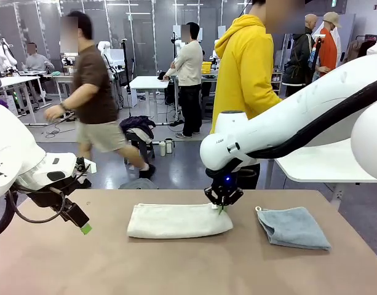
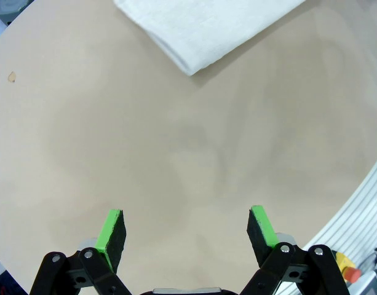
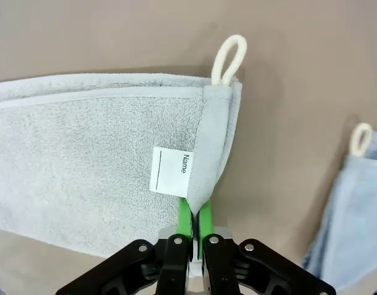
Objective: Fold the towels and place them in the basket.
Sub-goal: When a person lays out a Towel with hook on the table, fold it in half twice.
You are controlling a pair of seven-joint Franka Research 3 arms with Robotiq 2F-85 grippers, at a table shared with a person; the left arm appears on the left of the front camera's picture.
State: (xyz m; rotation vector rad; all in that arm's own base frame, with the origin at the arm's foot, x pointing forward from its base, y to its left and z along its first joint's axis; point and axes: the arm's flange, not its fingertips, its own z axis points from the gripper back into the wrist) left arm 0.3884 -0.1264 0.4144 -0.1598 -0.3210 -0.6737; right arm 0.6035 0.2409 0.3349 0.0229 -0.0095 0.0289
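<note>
At the left side, the left gripper [image 1: 78,219] [image 2: 188,227] hangs a little above the beige table top [image 1: 176,270], with its green-padded jaws wide apart and nothing between them. Near the middle of the table lies the cream-white terry towel [image 1: 179,221] [image 2: 206,27] [image 3: 83,153], folded into a long flat band. At its right end, the right gripper [image 1: 222,206] [image 3: 194,215] is closed tightly on the towel's hem, just beside a small white tag [image 3: 171,169] printed "Name". A cord loop [image 3: 228,58] sticks out from the corner of this end. Further right, apart from the first one, lies the pale grey-blue terry towel [image 1: 294,227] [image 3: 354,215], folded, flat on the table.
</note>
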